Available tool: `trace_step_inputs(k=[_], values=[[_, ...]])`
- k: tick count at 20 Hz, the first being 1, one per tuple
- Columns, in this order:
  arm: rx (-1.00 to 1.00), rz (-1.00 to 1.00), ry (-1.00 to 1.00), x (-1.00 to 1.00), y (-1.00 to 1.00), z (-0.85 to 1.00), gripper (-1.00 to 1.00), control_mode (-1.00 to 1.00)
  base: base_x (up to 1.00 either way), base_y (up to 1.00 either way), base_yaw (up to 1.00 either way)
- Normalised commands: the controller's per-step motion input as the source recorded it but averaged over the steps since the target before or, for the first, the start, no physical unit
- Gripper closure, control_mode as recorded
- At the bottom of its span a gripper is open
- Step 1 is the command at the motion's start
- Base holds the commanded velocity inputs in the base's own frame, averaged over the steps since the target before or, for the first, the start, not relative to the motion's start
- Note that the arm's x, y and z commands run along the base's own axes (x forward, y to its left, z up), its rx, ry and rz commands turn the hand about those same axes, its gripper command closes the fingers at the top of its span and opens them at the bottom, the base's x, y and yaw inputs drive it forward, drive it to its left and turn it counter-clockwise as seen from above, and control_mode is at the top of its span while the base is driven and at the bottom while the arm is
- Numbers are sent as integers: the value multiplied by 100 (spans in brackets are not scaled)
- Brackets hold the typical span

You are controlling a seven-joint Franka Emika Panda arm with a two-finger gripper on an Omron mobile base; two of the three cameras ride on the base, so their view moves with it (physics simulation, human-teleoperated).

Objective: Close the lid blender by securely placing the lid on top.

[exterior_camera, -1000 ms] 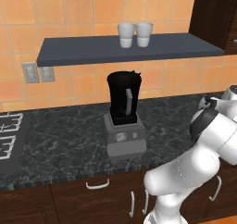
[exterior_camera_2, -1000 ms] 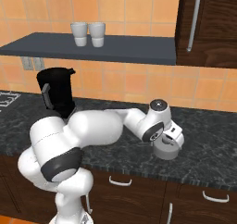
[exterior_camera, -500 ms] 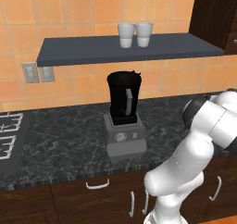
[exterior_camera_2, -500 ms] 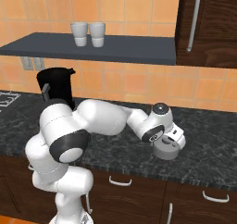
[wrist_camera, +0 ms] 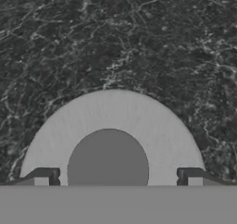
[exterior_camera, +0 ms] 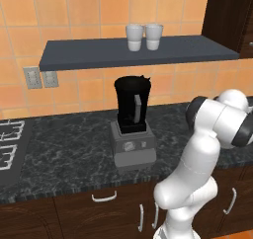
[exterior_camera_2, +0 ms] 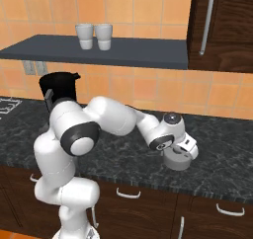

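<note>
Far left you've got the tall black tapered blender [exterior_camera: 132, 107] w/ pale vertical strip, on its boxy grey base w/ round dial, standing on the dark speckled stone counter [exterior_camera: 64, 154], top uncovered. Above it, two white cups [exterior_camera: 144, 36] sit on the dark wall shelf [exterior_camera: 99, 55]. Further right, the round pale grey lid [wrist_camera: 111, 140] w/ darker centre disc lies flat on the counter, well apart from the blender. Your gripper [wrist_camera: 115, 177] hangs right over the lid, jaws wide, tips either side of it, gripping nothing.

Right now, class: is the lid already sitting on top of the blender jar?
No: the lid lies on the counter under the gripper, apart from the blender.
</note>
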Motion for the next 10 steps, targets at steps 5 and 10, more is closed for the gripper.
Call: trace_step_inputs(k=[5, 10], values=[[0, 0, 2, 15, 0, -19, 100, -100, 0, 0, 0], [0, 0, 3, 8, 0, -24, 100, -100, 0, 0, 0]])
